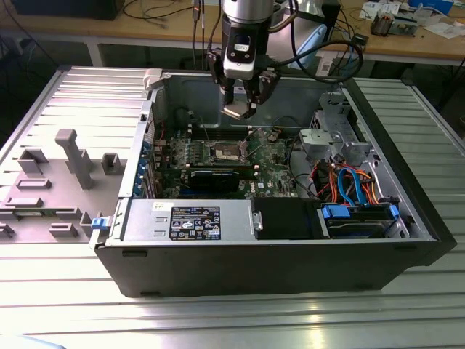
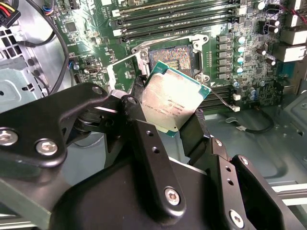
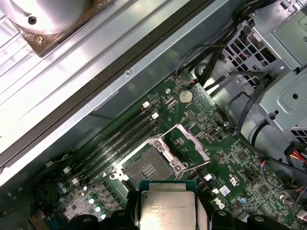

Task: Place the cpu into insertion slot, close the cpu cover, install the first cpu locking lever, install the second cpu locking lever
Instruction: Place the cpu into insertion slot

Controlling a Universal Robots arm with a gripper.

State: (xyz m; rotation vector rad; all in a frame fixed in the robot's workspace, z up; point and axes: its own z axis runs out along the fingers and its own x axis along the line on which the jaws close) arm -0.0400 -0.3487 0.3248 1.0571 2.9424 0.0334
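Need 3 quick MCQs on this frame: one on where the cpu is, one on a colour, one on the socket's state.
1. Where is the cpu?
A) lying on the bench
B) clamped in the pincer above the motherboard
C) on a drive bay

2. Motherboard colour?
A) red
B) green
C) white

3. The insertion slot is:
A) empty and uncovered
B) filled with a chip
C) covered and latched

Answers:
1 B, both wrist views show the pincer gripping its edges, clear of the board.
2 B, the board around the slot is green.
3 A, its bare contact field shows and the cpu cover stands open beside it.
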